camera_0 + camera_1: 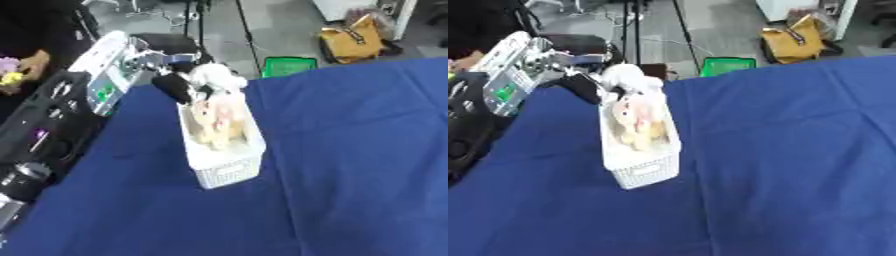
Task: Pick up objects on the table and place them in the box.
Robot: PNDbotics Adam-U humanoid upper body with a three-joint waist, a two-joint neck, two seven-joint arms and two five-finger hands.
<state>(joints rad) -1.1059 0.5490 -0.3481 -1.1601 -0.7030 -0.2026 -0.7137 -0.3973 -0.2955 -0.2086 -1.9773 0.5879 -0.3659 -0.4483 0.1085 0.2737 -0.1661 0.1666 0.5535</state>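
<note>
At the far end of the white box [223, 150], your left hand [175, 86] hangs over the rim, its dark fingers curled round a white plush toy [217, 76]. Toy sits just above the box's far end, touching the pale plush pieces [217, 122] heaped inside. Box stands on the blue table [350, 165], long axis running away from you, tilted slightly left. Your left arm [109, 70] enters from lower left, mostly black with white and silver parts, angled up and right toward the box's far end.

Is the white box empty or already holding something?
Holding something: pale plush toys fill the white box, one white toy at the left robot hand.
</note>
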